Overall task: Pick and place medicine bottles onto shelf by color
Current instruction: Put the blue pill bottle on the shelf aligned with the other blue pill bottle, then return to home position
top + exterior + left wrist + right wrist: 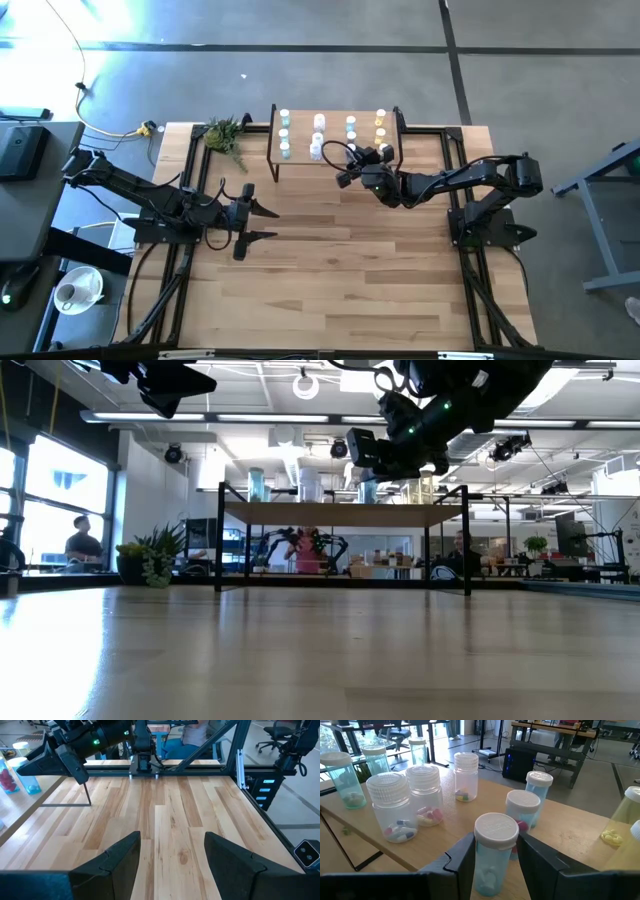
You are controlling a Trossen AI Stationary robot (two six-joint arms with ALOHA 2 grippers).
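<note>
Over the front edge of the shelf (335, 135), the right claw (492, 852) is hovering with a light-blue medicine bottle (492, 855) clamped between its fingers, partly closed to the bottle's width. The bottle is standing upright under its white ribbed cap, apparently so that it can be set down on its base. It is sitting near two other light-blue bottles (529, 802), which suggests it is being brought to the blue group. On the shelf, the bottles are standing in rows by colour: teal bottles (284, 132) at one end, white bottles with pink pills (424, 795) next, then blue, and yellow bottles (380, 128) at the far end. Whether the held bottle's base is touching the board cannot be determined.

The left claw (172, 855) is waiting over the bare tabletop (340, 270), well apart from the shelf, its fingers partly open and gripping nothing. A small potted plant (225, 133) is standing at the tabletop's far left corner.
</note>
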